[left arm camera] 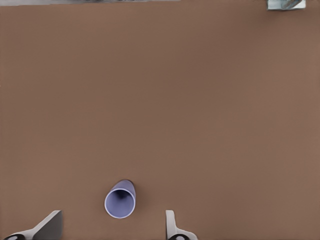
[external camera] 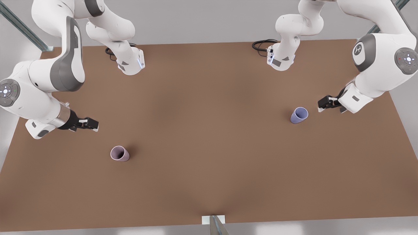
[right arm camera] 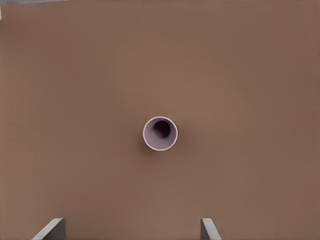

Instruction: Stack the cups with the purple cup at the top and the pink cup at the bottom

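Two-arm cup stacking, opening stage. The pink cup point(external camera: 119, 153) stands upright on the brown table point(external camera: 209, 137), mouth up, at about 8 o'clock from the table's middle in the front view. The purple cup point(external camera: 299, 115) stands upright at about 3 o'clock from the middle, well apart from the pink one. Neither cup is touched, so no stacking step is yet done.

Because the purple cup must finish on top, it is judged the one to be lifted; the pink cup can serve as the base where it stands.

The left gripper point(external camera: 321, 105) hangs just beside the purple cup, at its 2 o'clock in the front view, the forearm sloping down from the front view's right. In the left wrist view its two fingers point(left arm camera: 171, 227) are spread wide, with the purple cup point(left arm camera: 120, 200) low between them and nearer one finger, suggesting the hand is not yet centred for a grasp.

The right gripper point(external camera: 87, 124) hovers near the pink cup, at its 10 o'clock in the front view, the wrist bent inward. In the right wrist view its fingertips point(right arm camera: 209, 230) stand parted and empty, and the pink cup point(right arm camera: 160, 133) sits ahead of them, seen mouth-on.
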